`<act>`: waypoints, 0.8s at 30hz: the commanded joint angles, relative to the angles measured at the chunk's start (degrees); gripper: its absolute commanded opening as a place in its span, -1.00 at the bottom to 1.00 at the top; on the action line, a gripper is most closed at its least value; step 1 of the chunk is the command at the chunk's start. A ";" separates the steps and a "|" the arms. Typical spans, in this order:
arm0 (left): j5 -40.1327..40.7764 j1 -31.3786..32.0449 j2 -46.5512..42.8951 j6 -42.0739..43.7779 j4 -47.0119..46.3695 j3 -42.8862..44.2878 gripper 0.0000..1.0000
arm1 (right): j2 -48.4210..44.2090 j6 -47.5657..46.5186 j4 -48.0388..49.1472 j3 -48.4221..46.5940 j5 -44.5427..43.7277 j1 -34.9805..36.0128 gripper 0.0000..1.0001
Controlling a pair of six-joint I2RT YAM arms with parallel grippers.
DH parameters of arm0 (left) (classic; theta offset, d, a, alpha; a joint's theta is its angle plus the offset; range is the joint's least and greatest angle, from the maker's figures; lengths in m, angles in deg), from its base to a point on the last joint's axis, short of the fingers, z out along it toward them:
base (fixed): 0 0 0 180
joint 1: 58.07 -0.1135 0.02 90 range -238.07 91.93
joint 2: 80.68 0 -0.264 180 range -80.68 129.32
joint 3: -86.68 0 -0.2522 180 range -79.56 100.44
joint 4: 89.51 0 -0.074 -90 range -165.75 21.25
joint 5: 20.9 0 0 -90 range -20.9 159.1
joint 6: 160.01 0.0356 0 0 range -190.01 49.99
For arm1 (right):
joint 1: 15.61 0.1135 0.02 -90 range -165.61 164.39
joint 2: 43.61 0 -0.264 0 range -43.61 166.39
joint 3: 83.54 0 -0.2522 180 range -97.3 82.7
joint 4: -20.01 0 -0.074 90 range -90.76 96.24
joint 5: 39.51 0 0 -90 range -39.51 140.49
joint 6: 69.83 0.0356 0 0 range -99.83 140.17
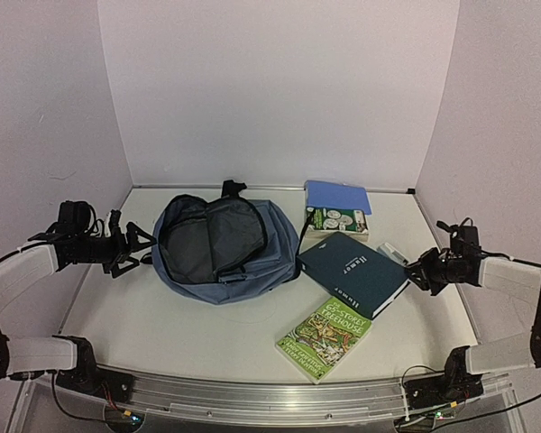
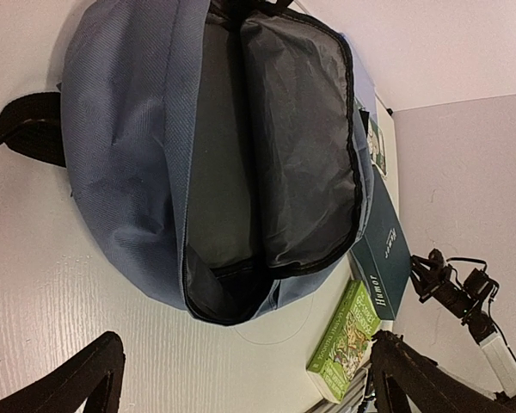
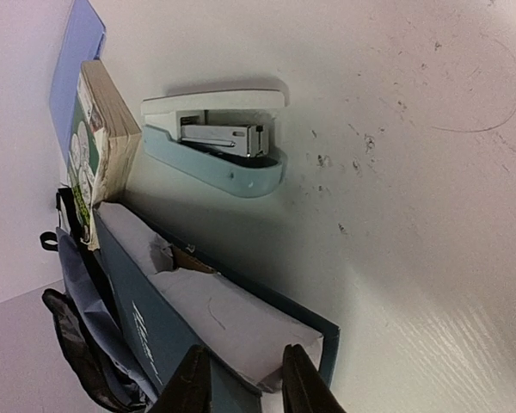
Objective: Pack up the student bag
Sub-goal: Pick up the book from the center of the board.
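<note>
Left of centre on the surface (image 1: 207,347) lies the student bag (image 1: 218,251), flat on its back with the main zip undone and the dark lining showing through a wide, slack mouth. To its right sit a dark teal book (image 1: 352,273), a green paperback (image 1: 325,336) nearer the arms, a small white-and-green book (image 1: 336,219) with a blue notebook (image 1: 336,194) behind it, and a pale stapler (image 3: 215,142) just beside the teal book.

The left pincer (image 1: 142,244) is spread wide and empty, level with the bag's left flank and close to it, not touching. The right pincer (image 3: 245,370) has its fingers drawn in on the near corner of the teal book, one at the front cover and the other over the page block, inside the back cover, and it appears to pinch that corner.

The bag looks soft and light with nothing in it: thin fabric that will fold and slide rather than hold a shape, so the mouth is likely to sag shut under a pushed book. The best hold is probably the stiffer zip-edged rim of the opening (image 2: 354,155), lifted to keep the mouth gaping, or the black top loop (image 1: 233,188) for dragging. The loose body panel would merely bunch up.
</note>
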 commanded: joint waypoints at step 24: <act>4.68 13.16 0.28 -2.89 -4.99 5.82 0.97 | -4.18 -3.60 -7.84 -22.25 -5.66 14.17 -1.00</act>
